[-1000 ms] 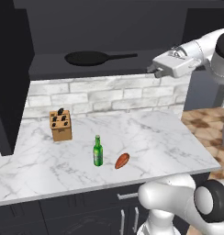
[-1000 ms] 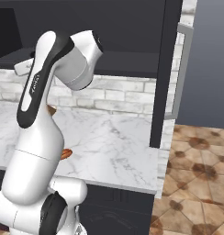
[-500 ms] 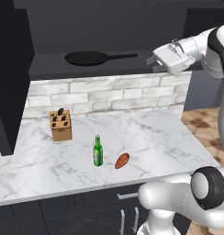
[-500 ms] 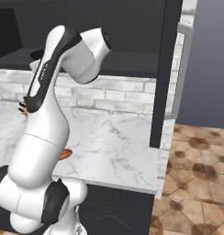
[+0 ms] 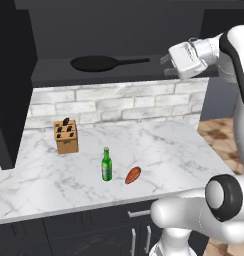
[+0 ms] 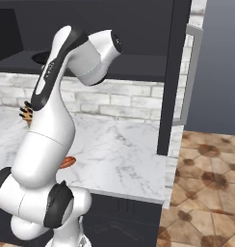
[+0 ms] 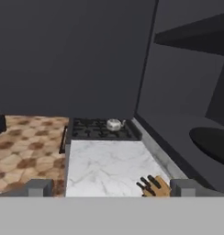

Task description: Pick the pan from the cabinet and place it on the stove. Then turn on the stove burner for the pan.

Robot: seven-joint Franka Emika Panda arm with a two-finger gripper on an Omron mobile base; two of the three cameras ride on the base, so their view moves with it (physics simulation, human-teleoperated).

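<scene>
- Gripper [image 5: 164, 65] is wide open, holding nothing, and has moved up and closer to the pan's handle.
- Pan [image 5: 94, 63] lies on the cabinet [image 5: 54, 75] shelf, above the bench [image 5: 159, 145].

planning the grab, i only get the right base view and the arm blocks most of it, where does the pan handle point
Observer: In the left base view the pan lies on the open cabinet shelf, handle pointing toward the pincer.
Operator: pincer open
Observer: Yes, jaws apart, short of the handle tip and holding nothing.
Operator: stove in sight anywhere
Observer: The hand view shows the stove at the counter's far end, a silver kettle on it.
</scene>
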